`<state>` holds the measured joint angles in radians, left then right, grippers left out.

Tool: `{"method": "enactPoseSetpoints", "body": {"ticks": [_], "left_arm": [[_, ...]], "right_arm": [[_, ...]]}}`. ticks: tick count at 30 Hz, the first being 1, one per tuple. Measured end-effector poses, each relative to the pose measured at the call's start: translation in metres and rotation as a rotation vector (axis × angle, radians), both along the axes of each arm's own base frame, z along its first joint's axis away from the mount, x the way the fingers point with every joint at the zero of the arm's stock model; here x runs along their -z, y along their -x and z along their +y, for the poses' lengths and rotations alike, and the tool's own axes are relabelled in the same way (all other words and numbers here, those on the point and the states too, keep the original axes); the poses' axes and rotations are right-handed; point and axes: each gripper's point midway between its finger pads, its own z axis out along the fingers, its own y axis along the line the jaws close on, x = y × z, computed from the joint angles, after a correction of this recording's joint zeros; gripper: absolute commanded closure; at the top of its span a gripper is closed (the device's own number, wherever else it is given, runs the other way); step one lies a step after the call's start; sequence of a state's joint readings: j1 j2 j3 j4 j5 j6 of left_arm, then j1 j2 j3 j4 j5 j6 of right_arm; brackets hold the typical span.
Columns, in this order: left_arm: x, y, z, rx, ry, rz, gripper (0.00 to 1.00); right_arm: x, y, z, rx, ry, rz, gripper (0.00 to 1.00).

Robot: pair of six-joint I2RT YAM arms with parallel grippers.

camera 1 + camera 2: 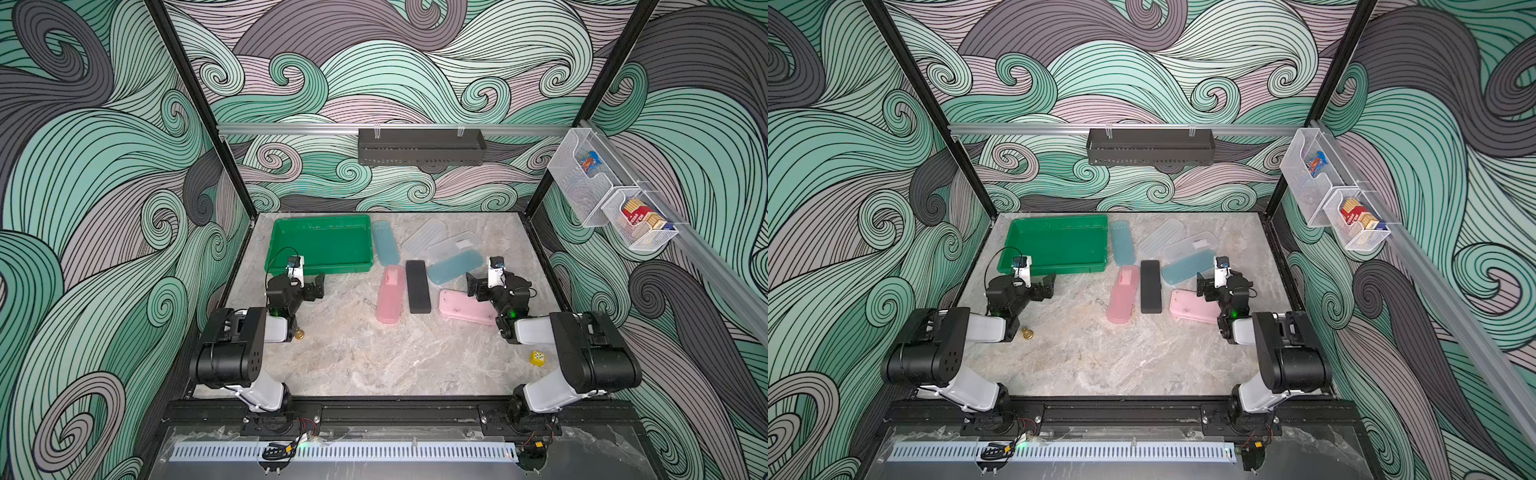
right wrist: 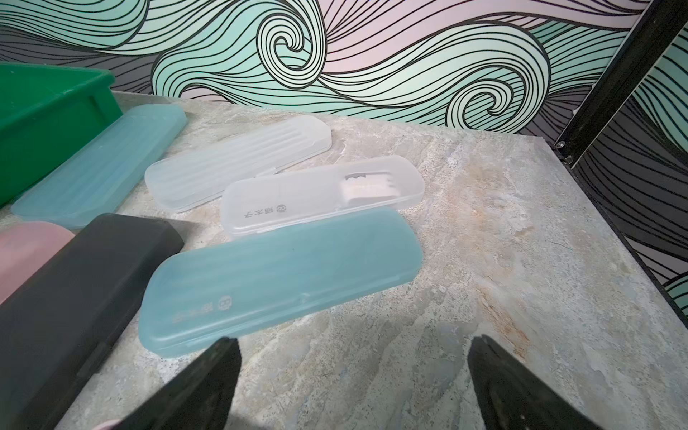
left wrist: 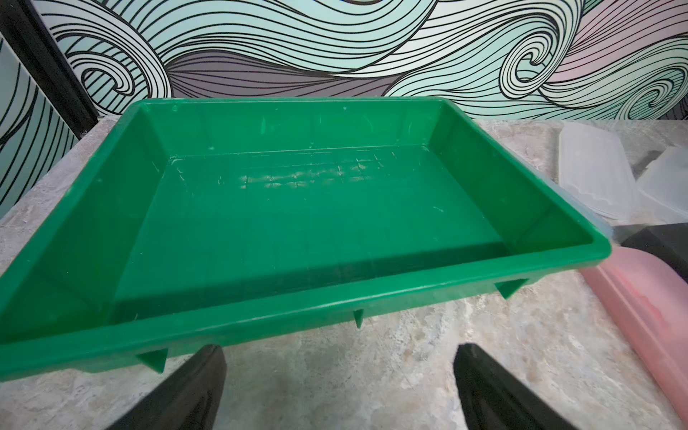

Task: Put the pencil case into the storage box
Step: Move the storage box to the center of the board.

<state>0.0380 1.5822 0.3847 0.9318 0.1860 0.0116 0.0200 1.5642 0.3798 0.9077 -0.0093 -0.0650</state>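
I am holding both grippers wide open, empty: left gripper (image 3: pixel 337 348) facing the box (image 3: pixel 298 298), right gripper (image 2: pixel 353 340) facing the teal case (image 2: pixel 279 275). It is lying flat, right of the box, long axis slanting toward the far right corner; I am judging a mid-length pinch across its width safest.

My marbled tabletop (image 1: pixel 374 353) is carrying the green storage box (image 1: pixel 332 268) far left, a blue pencil case (image 1: pixel 385 243) just beside it, then two clear cases (image 1: pixel 424 237) (image 1: pixel 453 245), another blue case (image 1: pixel 455 268), a black case (image 1: pixel 417 292) and two pink cases (image 1: pixel 390 299) (image 1: pixel 465 311). A brass knob (image 1: pixel 298 335) and a yellow die (image 1: pixel 537 358) are sitting nearer me.
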Motion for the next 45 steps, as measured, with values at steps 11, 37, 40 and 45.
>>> {"method": "enactPoseSetpoints", "body": {"ticks": [11, 37, 40, 45], "left_arm": [[0.001, 0.000, 0.003, -0.020, -0.001, 0.006, 0.01], [-0.119, -0.052, 0.059, -0.545, 0.152, 0.276, 0.01], [-0.116, -0.064, 0.082, -0.632, 0.177, 0.352, 0.01], [-0.070, -0.066, 0.113, -0.705, 0.205, 0.523, 0.02]], "right_arm": [[0.000, 0.000, 0.000, 0.000, 0.000, 0.000, 0.01], [-0.149, -0.060, 0.171, -0.379, -0.108, 0.246, 0.01], [-0.130, -0.063, 0.199, -0.427, -0.151, 0.366, 0.01], [-0.088, -0.047, 0.224, -0.448, -0.152, 0.536, 0.01]]}}
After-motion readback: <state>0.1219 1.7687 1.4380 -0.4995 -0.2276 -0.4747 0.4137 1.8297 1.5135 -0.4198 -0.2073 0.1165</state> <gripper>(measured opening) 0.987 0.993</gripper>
